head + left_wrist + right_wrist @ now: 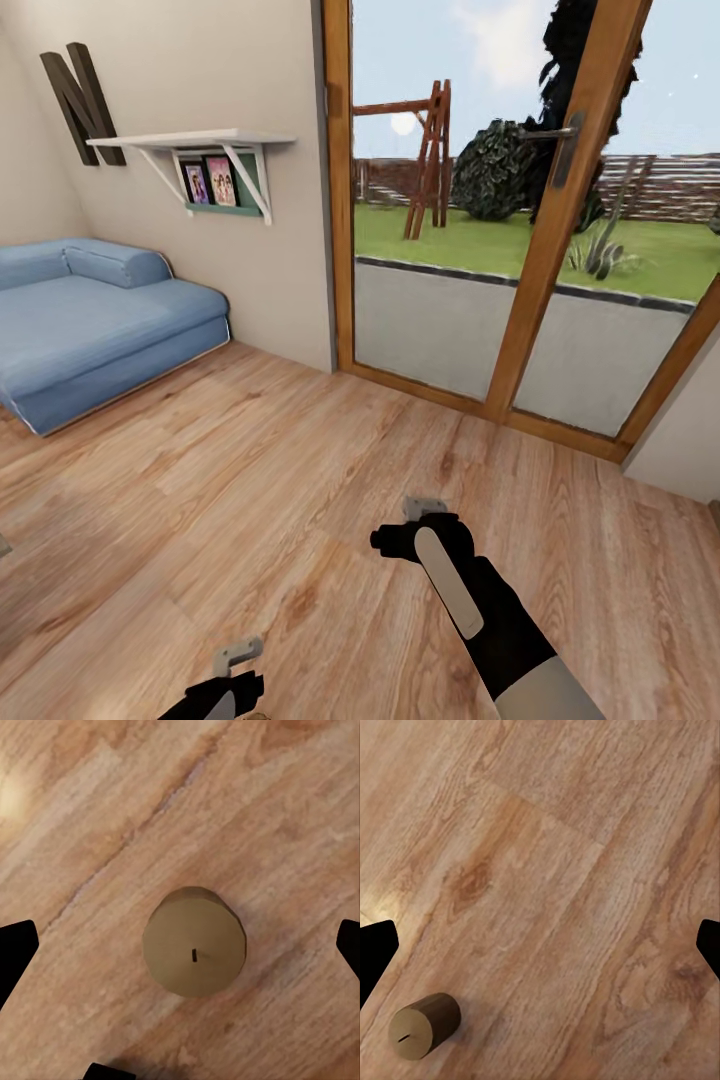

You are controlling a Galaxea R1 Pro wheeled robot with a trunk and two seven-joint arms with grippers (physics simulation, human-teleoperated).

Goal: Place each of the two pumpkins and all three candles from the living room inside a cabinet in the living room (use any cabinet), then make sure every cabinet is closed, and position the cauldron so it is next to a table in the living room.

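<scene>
A stubby tan candle [195,941] with a short dark wick stands upright on the wooden floor, directly under my left gripper [184,949]. Its black fingers [15,952] are spread wide on either side, apart from the candle. In the head view the left gripper [238,660] hangs low at the front edge. My right gripper [425,508] hovers open over bare planks. From its wrist camera a candle [424,1025] stands off to one side of the right gripper [544,945], outside its open fingers. The pumpkins, cabinet and cauldron are out of view.
A blue sofa [90,320] sits at the left against the wall, under a white shelf [190,140] with photos. Wood-framed glass doors [520,250] to the garden stand ahead and right. Wooden floor [250,470] stretches between them.
</scene>
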